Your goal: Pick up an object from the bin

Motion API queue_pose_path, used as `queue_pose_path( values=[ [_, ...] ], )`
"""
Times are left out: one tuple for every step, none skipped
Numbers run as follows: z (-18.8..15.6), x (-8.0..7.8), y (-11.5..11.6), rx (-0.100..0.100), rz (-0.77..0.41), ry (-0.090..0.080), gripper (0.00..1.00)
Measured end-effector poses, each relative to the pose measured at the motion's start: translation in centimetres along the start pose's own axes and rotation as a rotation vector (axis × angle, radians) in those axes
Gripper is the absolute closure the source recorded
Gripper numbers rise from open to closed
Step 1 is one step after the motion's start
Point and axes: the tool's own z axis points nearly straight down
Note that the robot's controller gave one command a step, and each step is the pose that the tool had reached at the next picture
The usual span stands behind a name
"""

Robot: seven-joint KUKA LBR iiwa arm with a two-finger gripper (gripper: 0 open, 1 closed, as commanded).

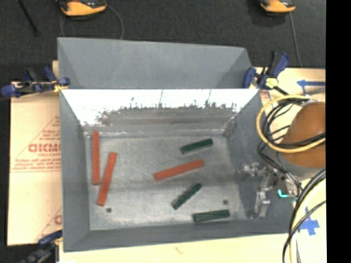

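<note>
Gripper at the bin's right wall.
A green stick lies nearest; whether the tool is spread or closed cannot be told.

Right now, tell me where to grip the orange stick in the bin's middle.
Grip the orange stick at its middle, coming down from above and closing across its narrow width: it lies flat, alone, with room along both long sides.

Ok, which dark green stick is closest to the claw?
The green stick by the bin's near wall, just left of the claw; the middle one and the rear one lie farther.
</note>
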Motion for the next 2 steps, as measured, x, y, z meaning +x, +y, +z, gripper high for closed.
queue_pose_path(
  values=[
    [5.9,-2.4,5.0,-0.001,-0.017,-0.006,0.00],
    [5.6,-5.5,15.0,-0.003,-0.030,-0.010,0.00]
  ],
)
